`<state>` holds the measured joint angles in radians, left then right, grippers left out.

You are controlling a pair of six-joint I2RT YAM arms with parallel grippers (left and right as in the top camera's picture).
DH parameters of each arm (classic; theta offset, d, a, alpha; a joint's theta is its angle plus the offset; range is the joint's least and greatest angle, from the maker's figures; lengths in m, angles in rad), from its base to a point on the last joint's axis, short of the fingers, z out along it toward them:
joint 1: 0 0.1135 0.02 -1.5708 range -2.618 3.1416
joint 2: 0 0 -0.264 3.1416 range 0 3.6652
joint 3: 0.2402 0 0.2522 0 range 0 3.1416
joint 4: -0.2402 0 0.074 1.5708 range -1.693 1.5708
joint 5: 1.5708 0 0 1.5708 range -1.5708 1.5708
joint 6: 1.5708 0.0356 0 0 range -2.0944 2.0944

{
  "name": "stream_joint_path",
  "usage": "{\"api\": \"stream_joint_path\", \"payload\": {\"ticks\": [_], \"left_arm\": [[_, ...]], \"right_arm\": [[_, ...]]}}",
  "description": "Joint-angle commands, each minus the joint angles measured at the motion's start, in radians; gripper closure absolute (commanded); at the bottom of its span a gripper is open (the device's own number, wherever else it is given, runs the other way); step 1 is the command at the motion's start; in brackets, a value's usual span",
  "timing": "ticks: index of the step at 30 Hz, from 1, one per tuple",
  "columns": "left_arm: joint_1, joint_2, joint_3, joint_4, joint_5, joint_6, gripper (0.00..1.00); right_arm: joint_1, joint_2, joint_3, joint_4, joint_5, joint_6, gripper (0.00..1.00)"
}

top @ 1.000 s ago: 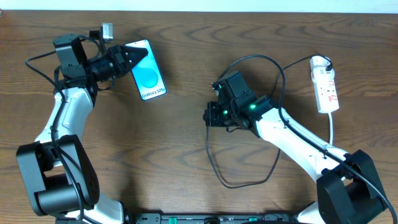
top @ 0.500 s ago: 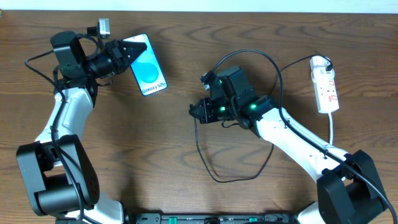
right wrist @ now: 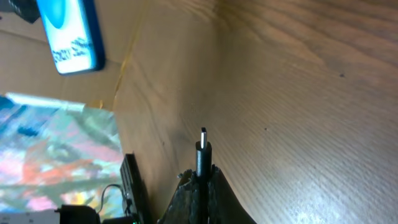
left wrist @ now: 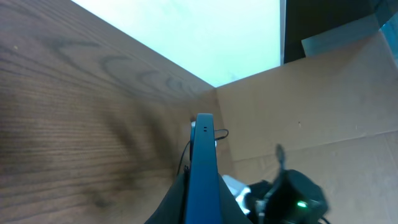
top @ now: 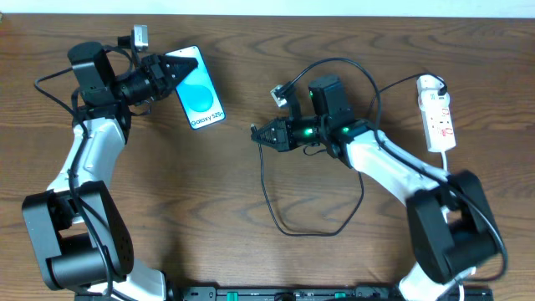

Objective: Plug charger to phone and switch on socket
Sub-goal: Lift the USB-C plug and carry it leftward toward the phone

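The slack of the charger (top: pixel 263 176) lies as a wide black loop on the near middle of the wooden table (top: pixel 226 201). Above that loop, the right gripper (top: pixel 257 134) is pinched on the plug end of the cable. In the right wrist view the small plug tip (right wrist: pixel 203 138) projects beyond the pressed-together fingers and points up the picture, not at the phone (top: pixel 199 88), which is well apart from it.

At the far left, the phone is clamped by its left edge in the left gripper (top: pixel 177 73), screen up. In the left wrist view it is seen edge-on between the closed fingers. It is held up clear of the table.

At the far right, the socket (top: pixel 438 113) lies untouched, with its white cord (top: pixel 445 171) running towards the near edge.

Hazards, as judged:
- The tip may miss the port if it is not lined up with the phone's end edge; it would then scrape the casing.
- As only one edge is gripped, the phone may pivot or slip under insertion force.
- The loop may be dragged taut and pull the plug askew.
- The socket switch remains to be pressed.
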<state>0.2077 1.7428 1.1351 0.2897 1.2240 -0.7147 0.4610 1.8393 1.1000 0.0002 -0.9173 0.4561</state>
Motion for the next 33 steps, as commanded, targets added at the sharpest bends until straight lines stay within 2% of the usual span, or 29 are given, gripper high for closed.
{"api": "stream_joint_path", "payload": {"ticks": [1,4,8,19,25,33], "left_arm": [[0.005,-0.024,-0.008,0.008,0.024,-0.016,0.94],[0.005,-0.024,-0.008,0.012,0.024,-0.016,0.93],[0.005,-0.024,-0.008,0.012,0.024,-0.016,0.93],[0.004,-0.024,-0.008,0.022,0.024,-0.017,0.93],[0.004,-0.024,-0.008,0.077,0.024,-0.057,0.92],[0.004,-0.024,-0.008,0.259,0.017,-0.199,0.93]], "right_arm": [[-0.006,0.062,0.011,0.078,-0.211,-0.072,0.99],[0.000,0.111,0.011,0.193,-0.327,-0.148,0.99],[-0.001,0.175,0.011,0.347,-0.404,-0.150,0.99],[-0.001,0.262,0.011,0.542,-0.526,-0.129,0.99],[-0.001,0.262,0.011,0.706,-0.532,-0.013,0.99],[0.006,0.262,0.011,0.834,-0.449,0.128,0.99]]}}
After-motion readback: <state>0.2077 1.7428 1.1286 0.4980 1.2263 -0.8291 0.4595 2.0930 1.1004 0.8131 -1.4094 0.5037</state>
